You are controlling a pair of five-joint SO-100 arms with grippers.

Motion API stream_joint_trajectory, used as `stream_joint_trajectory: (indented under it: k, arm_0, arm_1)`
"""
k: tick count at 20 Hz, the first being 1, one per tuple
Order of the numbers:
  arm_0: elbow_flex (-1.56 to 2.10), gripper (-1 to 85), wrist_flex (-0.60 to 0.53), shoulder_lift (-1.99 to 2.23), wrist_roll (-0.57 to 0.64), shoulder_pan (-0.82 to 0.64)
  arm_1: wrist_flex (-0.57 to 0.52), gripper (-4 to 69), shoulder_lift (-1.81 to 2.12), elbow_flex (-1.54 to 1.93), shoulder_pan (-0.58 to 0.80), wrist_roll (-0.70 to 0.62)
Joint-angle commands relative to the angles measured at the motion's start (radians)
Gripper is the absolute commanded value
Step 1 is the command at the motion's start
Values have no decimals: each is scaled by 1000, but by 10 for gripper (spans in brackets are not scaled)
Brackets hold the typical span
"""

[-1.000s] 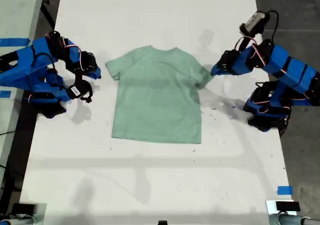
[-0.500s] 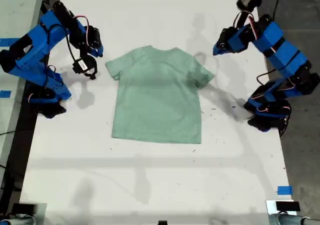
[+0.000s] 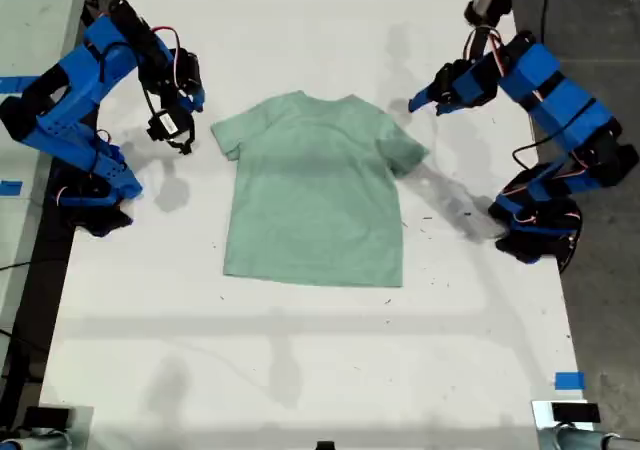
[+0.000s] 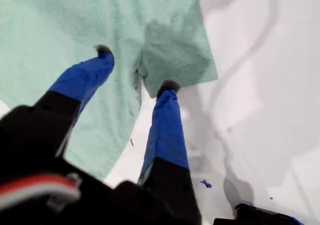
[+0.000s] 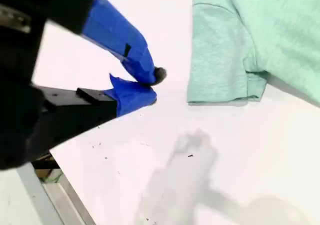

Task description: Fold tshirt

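The white table (image 3: 300, 370) takes up most of the exterior view, and its bare top runs wide on the far side of the tshirt from both sets of jaws. In that view dark floor (image 3: 590, 30) lies beyond the table edge behind my first arm, whose base stands right at that edge.

The tshirt (image 3: 315, 190) lies flat and unfolded between my two grippers, body smooth and both short sleeves spread out to the sides.

My first gripper (image 3: 415, 105) hangs by one sleeve with its jaws spread. In the first wrist view the gripper (image 4: 136, 67) has one fingertip (image 4: 104, 50) over the shirt body and the other over the sleeve, with the underarm seam of the tshirt (image 4: 60, 25) running between them. Whether the tips touch the cloth I cannot tell.

My second gripper (image 3: 188, 98) sits off the other sleeve. Its jaws (image 5: 152, 82) are pressed together on nothing, with bare table (image 5: 150, 175) under them. The sleeve hem of the tshirt (image 5: 260, 25) is just beside the tips but apart from them.

Only the first wrist view shows a small blue scrap (image 4: 205, 184) on the table (image 4: 260, 85), behind the jaws. The second wrist view alone picks out dark specks (image 5: 95, 145) below its jaws.
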Motion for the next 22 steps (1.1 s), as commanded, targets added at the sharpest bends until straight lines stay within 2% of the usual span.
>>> stream_joint_trajectory:
  k: [1, 11, 14, 18, 19, 22]
  arm_0:
    - [-32, 0, -2, 6, 5, 2]
    - [-32, 0, 3, 6, 0, 20]
    - [-31, 0, 0, 6, 0, 20]
    - [-26, 0, 0, 6, -2, 20]
    - [-23, 0, -2, 6, -2, 20]
    - [-12, 0, -12, 6, -3, 18]
  arm_1:
    - [-98, 246, 12, 83, 12, -29]
    - [-535, 258, -91, 522, 72, -104]
    - [-603, 262, -219, 512, 55, -100]
    - [-595, 256, -287, 459, 46, -106]
    - [-594, 242, -301, 449, 41, -107]
    - [-594, 79, -319, 433, 37, -109]
